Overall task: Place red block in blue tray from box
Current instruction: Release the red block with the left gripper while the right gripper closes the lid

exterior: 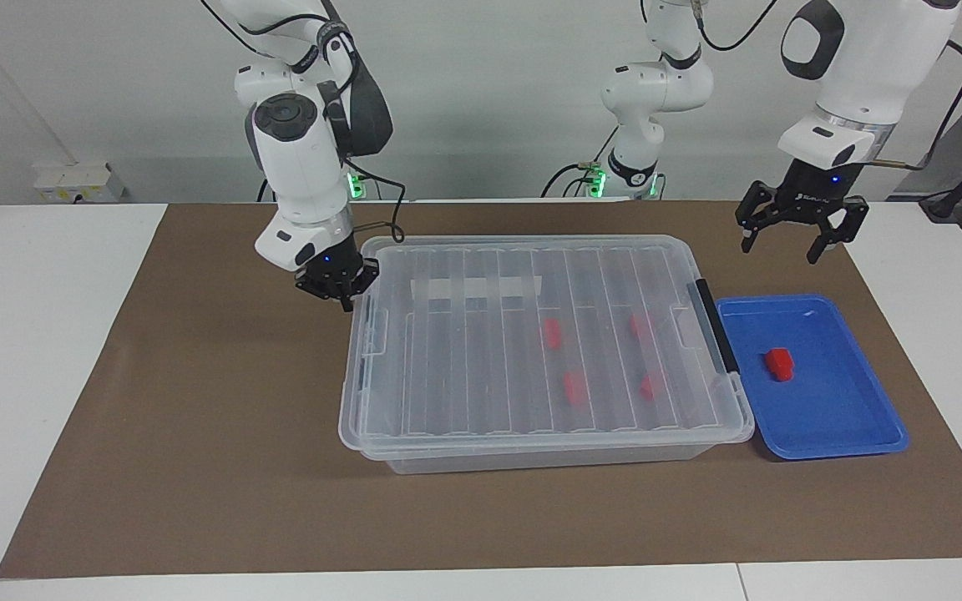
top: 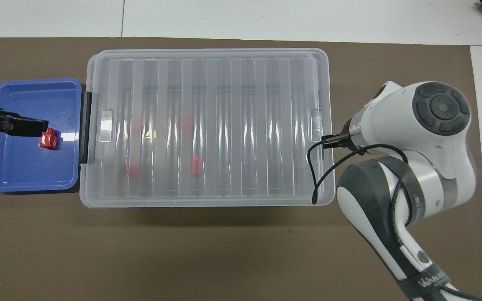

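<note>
The clear box lies in the middle of the brown mat with its ribbed lid on. Several red blocks show through the lid, one of them near the middle. One more red block lies in the blue tray, which sits against the box's black-clip end. My left gripper hangs open and empty in the air over the tray. My right gripper is shut and holds nothing, close against the lid's rim at the right arm's end.
A third white arm stands at the back, off the mat. The black handle clip separates the box from the tray. Bare brown mat stretches around the box, and white table borders it.
</note>
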Controlling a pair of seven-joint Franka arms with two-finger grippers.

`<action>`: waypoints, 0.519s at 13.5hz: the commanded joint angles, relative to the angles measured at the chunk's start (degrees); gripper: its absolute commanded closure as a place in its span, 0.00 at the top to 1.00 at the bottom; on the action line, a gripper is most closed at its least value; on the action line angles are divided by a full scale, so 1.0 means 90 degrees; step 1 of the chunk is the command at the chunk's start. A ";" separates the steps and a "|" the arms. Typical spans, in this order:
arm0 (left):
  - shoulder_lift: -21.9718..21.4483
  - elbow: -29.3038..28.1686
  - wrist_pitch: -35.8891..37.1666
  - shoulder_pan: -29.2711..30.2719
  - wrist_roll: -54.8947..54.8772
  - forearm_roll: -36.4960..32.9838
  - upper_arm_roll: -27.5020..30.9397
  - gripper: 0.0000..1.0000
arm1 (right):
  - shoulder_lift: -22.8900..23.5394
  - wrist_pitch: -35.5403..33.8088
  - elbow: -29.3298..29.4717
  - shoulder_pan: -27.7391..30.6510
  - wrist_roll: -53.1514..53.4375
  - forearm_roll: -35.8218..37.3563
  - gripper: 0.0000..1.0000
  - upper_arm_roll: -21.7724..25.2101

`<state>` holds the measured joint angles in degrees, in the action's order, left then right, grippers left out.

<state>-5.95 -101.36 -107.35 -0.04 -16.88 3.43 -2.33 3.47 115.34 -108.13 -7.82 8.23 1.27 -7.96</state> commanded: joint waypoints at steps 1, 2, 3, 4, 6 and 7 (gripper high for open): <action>0.0153 0.0577 0.0783 0.0004 0.0089 -0.0195 0.0014 1.00 | -0.0395 -0.0401 -0.0115 0.0389 -0.0026 -0.0083 0.00 -0.0044; 0.0096 0.0491 0.1056 -0.0054 0.0079 -0.0380 0.0005 1.00 | -0.0521 -0.0616 -0.0115 0.0526 -0.0026 -0.0083 0.18 -0.0044; 0.0037 0.0384 0.1107 -0.0132 0.0079 -0.0469 0.0034 1.00 | -0.0658 -0.0686 -0.0115 0.0624 -0.0016 -0.0092 0.63 -0.0034; 0.0027 0.0344 0.1117 -0.0142 0.0089 -0.0460 0.0073 1.00 | -0.0775 -0.0706 -0.0115 0.0789 -0.0074 -0.0083 0.93 -0.0024; 0.0036 0.0364 0.1030 -0.0152 0.0089 -0.0469 0.0063 1.00 | -0.0961 -0.0968 -0.0008 0.1082 -0.0084 -0.0083 1.00 -0.0005; 0.0027 0.0392 0.1117 -0.0162 0.0060 -0.0469 0.0073 1.00 | -0.1039 -0.1066 0.0079 0.1258 -0.0084 -0.0083 1.00 0.0005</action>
<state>-5.74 -98.41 -98.64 -0.44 -16.85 0.67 -2.36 -3.94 107.56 -107.87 0.83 8.22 1.25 -7.66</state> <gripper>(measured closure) 0.000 0.445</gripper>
